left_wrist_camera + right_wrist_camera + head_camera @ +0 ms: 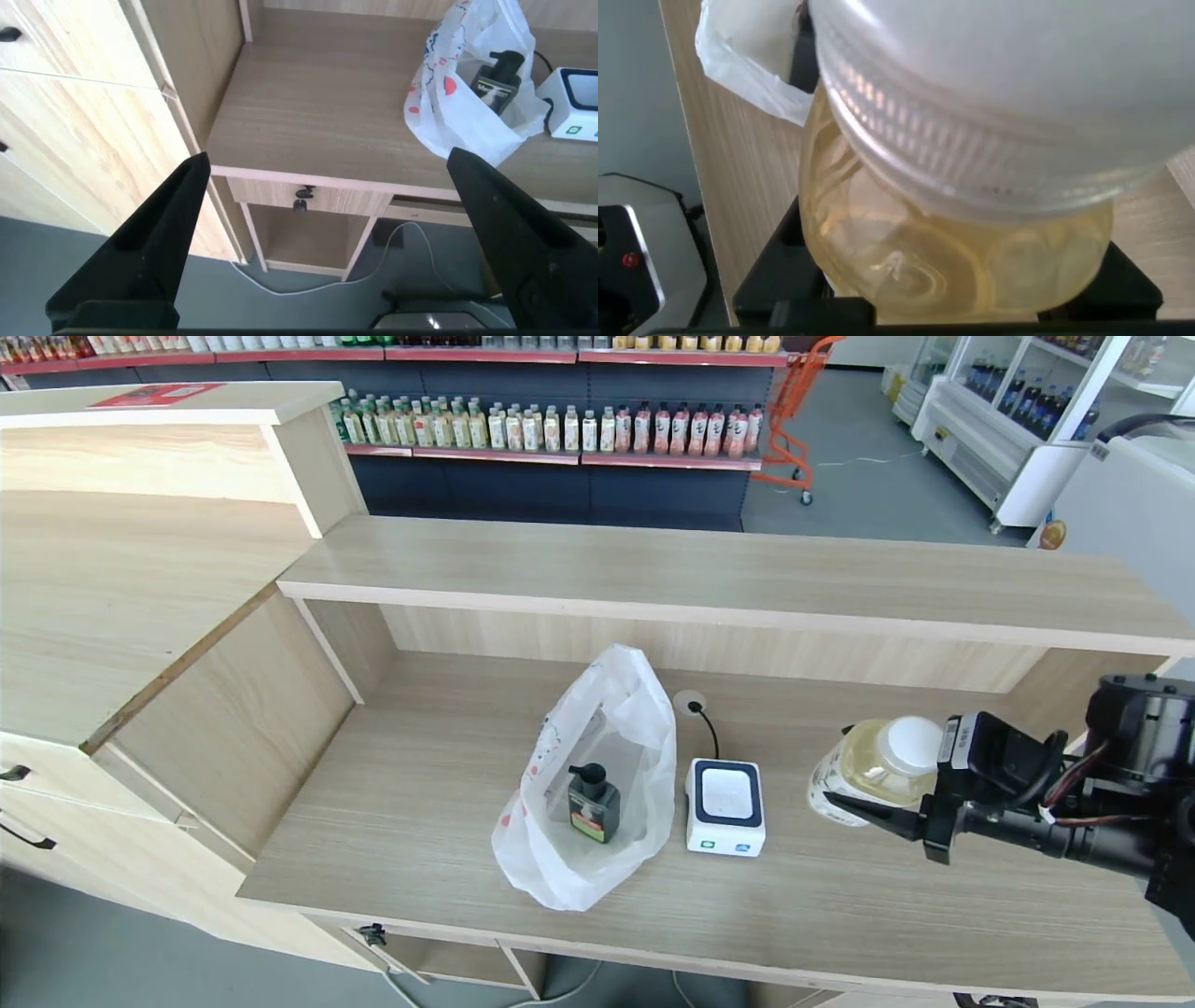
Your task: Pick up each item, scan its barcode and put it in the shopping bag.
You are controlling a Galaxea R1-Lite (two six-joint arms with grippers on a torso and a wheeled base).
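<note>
Jar point(873, 765) of pale yellow liquid, tilted near the tabletop's point(420, 803) right edge beside the scanner point(725, 805), is clamped between the right gripper's point(859, 803) fingers. The left gripper's point(327, 252) fingers gape wide, out past the front-left corner. Smooth and heavy-looking, the jar could slip or twist when turned for scanning, or snag the shopping bag's point(644, 728) limp rim and topple the pump bottle point(593, 807) inside.

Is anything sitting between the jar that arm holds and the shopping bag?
Yes: the white barcode scanner stands on the counter between the jar and the shopping bag. A pump bottle already stands inside the bag.
</note>
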